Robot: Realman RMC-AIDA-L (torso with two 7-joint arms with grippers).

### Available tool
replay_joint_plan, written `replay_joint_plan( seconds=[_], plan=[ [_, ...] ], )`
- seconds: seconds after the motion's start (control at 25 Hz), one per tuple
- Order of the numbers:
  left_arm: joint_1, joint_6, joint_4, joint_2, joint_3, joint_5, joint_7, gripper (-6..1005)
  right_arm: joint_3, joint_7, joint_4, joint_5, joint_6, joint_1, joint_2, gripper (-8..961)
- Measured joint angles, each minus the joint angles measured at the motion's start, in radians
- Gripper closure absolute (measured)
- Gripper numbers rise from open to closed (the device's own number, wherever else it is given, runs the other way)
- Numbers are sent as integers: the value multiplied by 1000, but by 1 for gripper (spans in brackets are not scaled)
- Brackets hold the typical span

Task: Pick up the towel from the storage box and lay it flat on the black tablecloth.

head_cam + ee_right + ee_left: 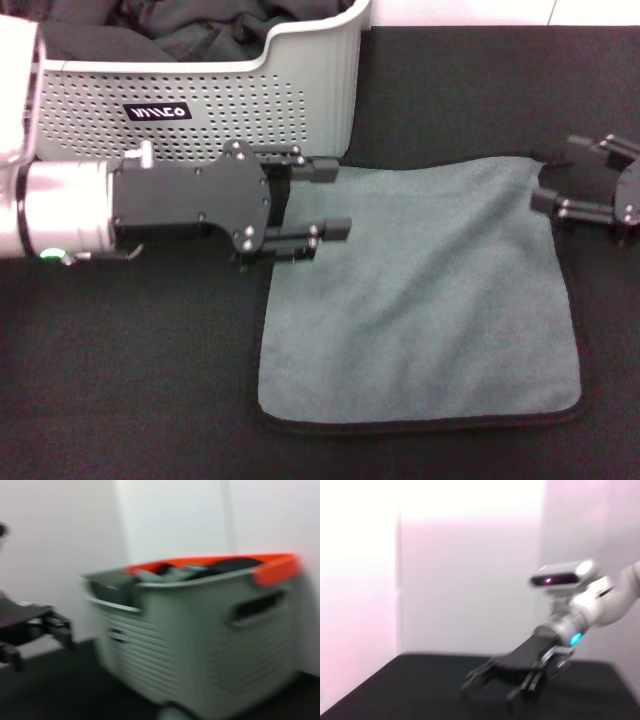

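Left gripper (322,200) is well above the towel's (420,300) near-basket corner, fingers spread, nothing between them — looks like it has let go. Right gripper (560,200) is at the opposite top corner, also spread wide and empty; the left wrist view shows it above the table with fingers apart.

Towel lies spread on the black tablecloth (130,380), just beside the storage box (300,90), black border visible along the front edge. Mostly flat — slight ripple near the upper edge.

Dark cloths (200,30) are in the box. Two grippers at two corners makes sense: holding the top corners lets the sheet drape open. Judgement: task not yet complete.
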Motion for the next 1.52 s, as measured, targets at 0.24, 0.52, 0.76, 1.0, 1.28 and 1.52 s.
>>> replay_joint_plan(
  seconds=[0.24,0.52,0.76,1.0,1.28,1.52],
  plan=[
    [22,169,2,7,-3,-42,9,397,-1,33,-4,-6,222,7,10,65],
    [66,244,4,13,-3,-128,-2,384,-82,91,-80,15,322,1,41,66],
    [75,258,2,23,4,-140,-31,341,-191,83,-84,68,306,18,45,67],
    [80,278,-3,30,5,-137,-26,176,-245,82,-87,108,299,40,47,67],
    [91,283,-4,36,-1,-142,-23,145,-270,82,-88,128,299,49,47,67],
    [91,283,-5,37,-4,-143,-15,145,-271,82,-86,128,299,60,47,67]
  ],
)
